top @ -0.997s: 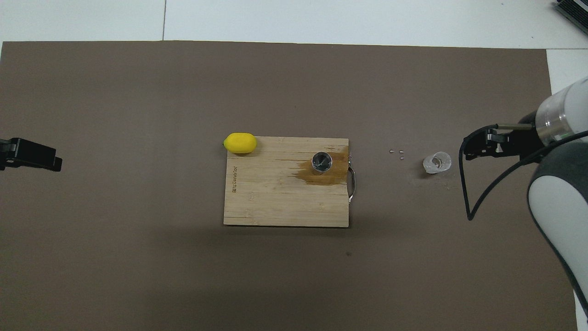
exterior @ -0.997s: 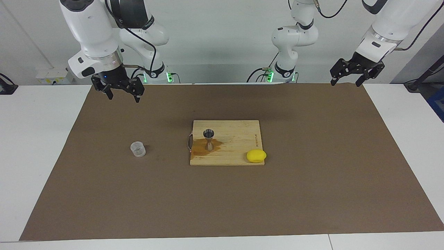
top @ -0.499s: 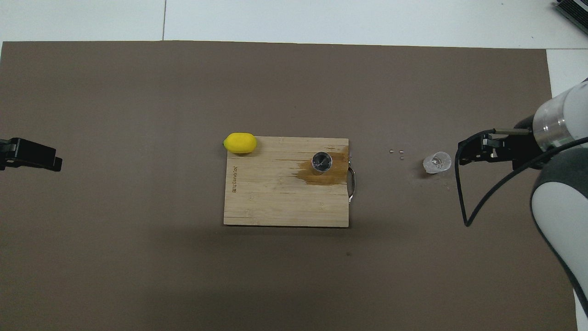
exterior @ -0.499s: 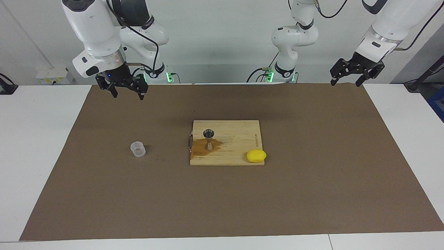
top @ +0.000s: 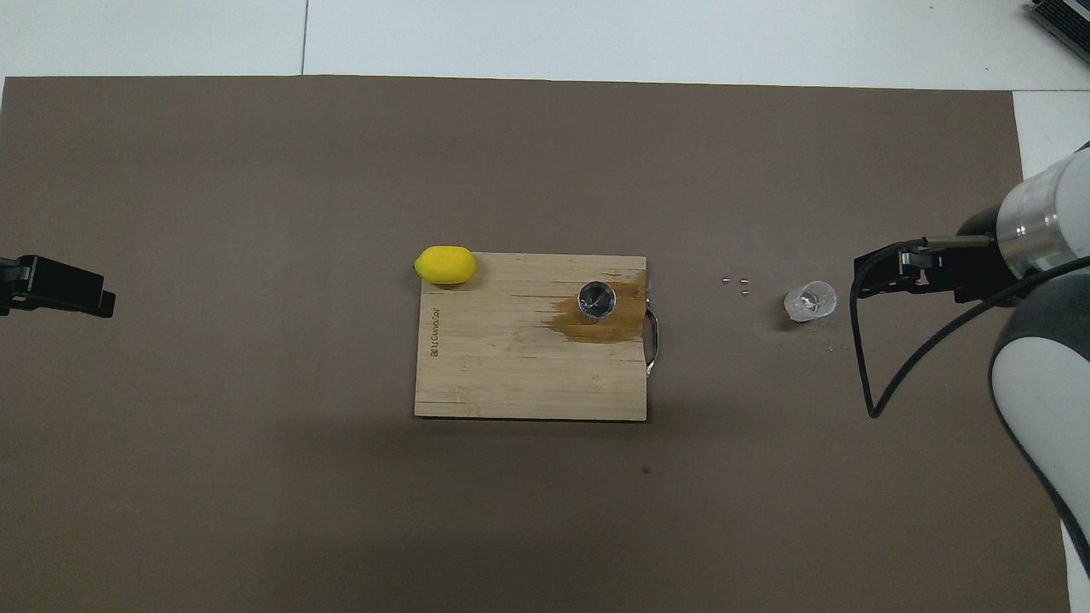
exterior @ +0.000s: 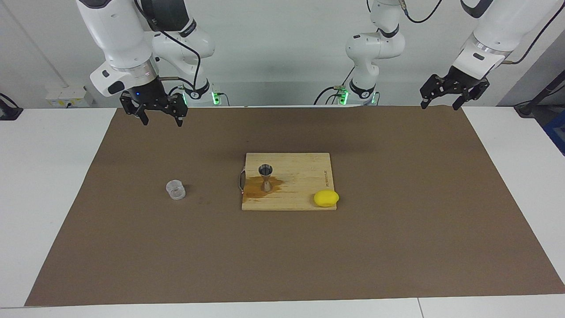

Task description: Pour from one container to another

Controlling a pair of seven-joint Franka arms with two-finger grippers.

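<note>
A big brown mat (exterior: 397,247) covers most of the white table (exterior: 44,176), and pretty much everything sits on it. Roughly in the middle there's a bamboo cutting board (exterior: 304,176) with a little metal handle on the edge toward the right arm's end of the table. There's a brownish wet stain (top: 609,319) soaked into the board on that same side.

The right arm comes in with its right gripper (exterior: 160,119) up in the air over the mat, at the right arm's end of the table. Fingers are spread wide, nothing in them. The left arm is just waiting, its left gripper (exterior: 440,105) hanging over the mat's side at the left arm's end, also spread wide and empty.

A yellow lemon (exterior: 326,198) sits at the board's corner toward the left arm's end, on the edge farther from the robots, partly hanging off onto the mat.

The clear cup (exterior: 175,190) stands upright on the mat, well apart from the board, toward the right arm's end. The metal jigger (exterior: 265,177) stands upright on the board, right in the stain, near the handle. Between cup and board there are three tiny shiny droplets (top: 737,283) on the mat.
</note>
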